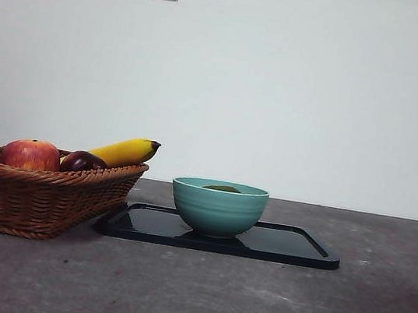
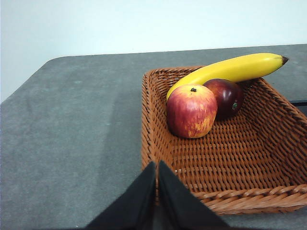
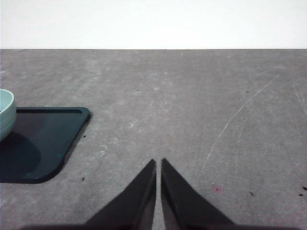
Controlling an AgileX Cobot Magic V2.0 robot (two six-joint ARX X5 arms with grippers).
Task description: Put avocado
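The dull olive-green avocado [image 1: 222, 188] is seen inside the ribbed teal bowl [image 1: 218, 208] on the black tray [image 1: 290, 247]. Both grippers' fingers, left [image 2: 157, 165] and right [image 3: 158, 163], are pressed together, empty.

Grey table [image 1: 375, 307]: wicker basket [image 1: 29, 200] beside black tray [image 1: 290, 247], apparently touching.

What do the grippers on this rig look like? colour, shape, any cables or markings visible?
Only the jaws show, in the wrist views. The left gripper has two matte black jaws, broad at the base and tapering to sharp triangular tips. The right gripper looks identical: black, smooth, wedge-shaped. No cables, labels, markings or sleeves are visible on either. The front view shows neither arm, so the arm bodies cannot be described.
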